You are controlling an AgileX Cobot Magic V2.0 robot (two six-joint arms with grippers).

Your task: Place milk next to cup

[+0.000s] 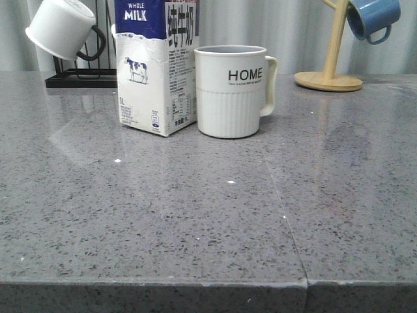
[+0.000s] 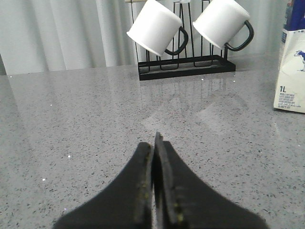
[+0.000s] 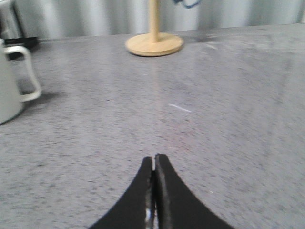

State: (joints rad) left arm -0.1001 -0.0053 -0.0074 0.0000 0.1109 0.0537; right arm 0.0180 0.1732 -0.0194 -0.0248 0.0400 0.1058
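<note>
— Starting from the near edge of the bench (image 1: 195, 261): is anything happening there?

— Nothing is showing in the front view along that edge; neither arm is reaching into it. Each wrist camera is looking past its own fingers. The left gripper (image 2: 154, 143) is sitting with its jaws pressed together and nothing between them, and the right gripper (image 3: 153, 162) is doing the same, closed on nothing.

— And the task itself, how far along is it looking?

— Judging from how things are standing, it is looking finished. Toward the far edge, a little left of the middle, the milk (image 1: 156, 65) is standing upright on the grey stone, and the cup (image 1: 231, 91) is sitting just beside it on its right, handle pointing toward the right edge. Whether the two are actually touching I cannot tell; the gap, if any, is very slim.

— Where is the carton lying relative to the hands?

— Well apart from both. The left wrist view is catching only a strip of the milk (image 2: 291, 62) far ahead and off to one side, and the right wrist view is catching just the cup (image 3: 14, 81) and its handle at the margin, with bare stone between.

— Anything farther back?

— At the far left corner a black rack (image 1: 81, 78) is holding plain white mugs (image 1: 60, 26); toward the far right a wooden stand (image 1: 332, 65) is carrying a blue mug (image 1: 373, 18)
</note>
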